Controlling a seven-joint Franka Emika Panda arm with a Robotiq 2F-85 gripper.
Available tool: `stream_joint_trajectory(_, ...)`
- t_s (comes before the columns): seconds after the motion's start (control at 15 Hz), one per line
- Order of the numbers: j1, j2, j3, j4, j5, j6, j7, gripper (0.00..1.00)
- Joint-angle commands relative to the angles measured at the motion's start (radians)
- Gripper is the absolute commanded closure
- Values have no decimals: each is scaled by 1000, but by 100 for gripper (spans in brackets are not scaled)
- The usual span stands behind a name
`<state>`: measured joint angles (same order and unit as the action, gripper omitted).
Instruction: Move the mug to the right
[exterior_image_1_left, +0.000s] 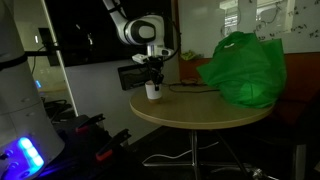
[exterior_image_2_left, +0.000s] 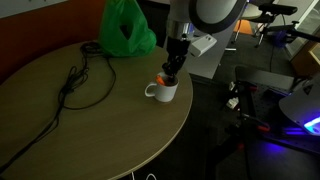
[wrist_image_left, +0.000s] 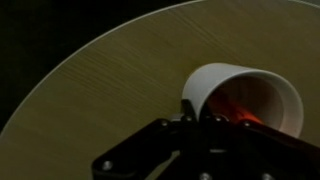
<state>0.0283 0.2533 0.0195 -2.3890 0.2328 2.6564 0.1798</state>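
My claw (exterior_image_2_left: 172, 72) hangs straight down over the mug (exterior_image_2_left: 163, 90), its dark fingertips at or just inside the rim. In the wrist view the claw (wrist_image_left: 188, 128) is only a black mass along the bottom edge, with the mug (wrist_image_left: 245, 100) right in front of it, so I cannot tell whether the jaws are closed on the rim or merely parted around it. The mug is small, white and cylindrical with an orange-red object inside. It stands upright, and in an exterior view its handle (exterior_image_2_left: 148, 91) sticks out sideways, away from the claw. It sits close to the curved edge of the round wooden table (exterior_image_2_left: 60, 130), on the side where the arm comes in. The same shows in an exterior view, with the claw (exterior_image_1_left: 152, 75) above the mug (exterior_image_1_left: 152, 91) near the table (exterior_image_1_left: 200, 115) rim. Farther in, a black cable (exterior_image_2_left: 78, 80) lies in loops on the tabletop. Well apart from the mug, by the opposite edge, bulges a big crumpled green bag (exterior_image_2_left: 127, 28), also seen in an exterior view (exterior_image_1_left: 243, 68).
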Motion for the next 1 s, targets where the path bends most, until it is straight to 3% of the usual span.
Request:
stream_joint_trajectory(0.0,-23,-46,-30,-10,-25,-26,-1,98)
stream_joint_trajectory(0.53,-116,4,-137,88,-66,-173,16,98)
stream_joint_trajectory(0.93,-114,91,-187,159,-145,-216,72,98)
